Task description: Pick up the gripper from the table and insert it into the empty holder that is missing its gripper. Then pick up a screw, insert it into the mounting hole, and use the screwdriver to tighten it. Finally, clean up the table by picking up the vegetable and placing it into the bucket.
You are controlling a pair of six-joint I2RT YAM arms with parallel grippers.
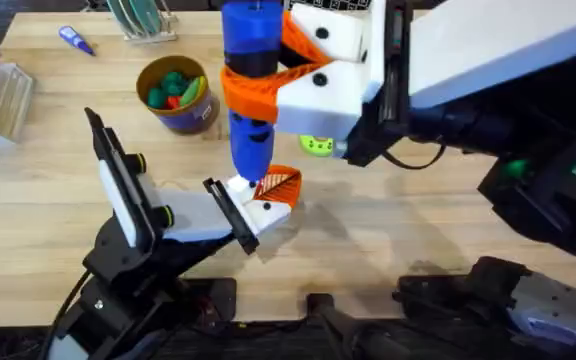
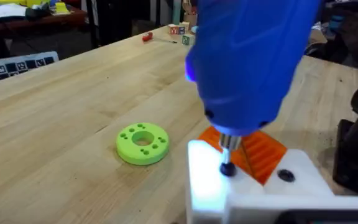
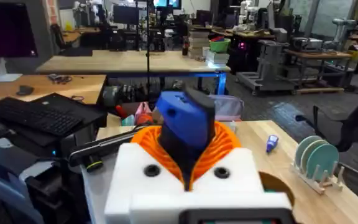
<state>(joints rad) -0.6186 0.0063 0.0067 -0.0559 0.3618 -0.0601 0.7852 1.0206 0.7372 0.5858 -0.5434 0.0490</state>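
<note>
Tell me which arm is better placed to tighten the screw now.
Right. The right gripper is clamped on the screwdriver, upright with its bit at the holder.

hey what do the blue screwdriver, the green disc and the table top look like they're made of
The screwdriver: blue body, probably smooth plastic with a soft sheen, tipped by a thin metal bit. The green disc: likely matte plastic, possibly printed; flat uniform colour, neat round holes. The table: light wood, judging by grain lines and plank seams, with a low satin finish.
</note>
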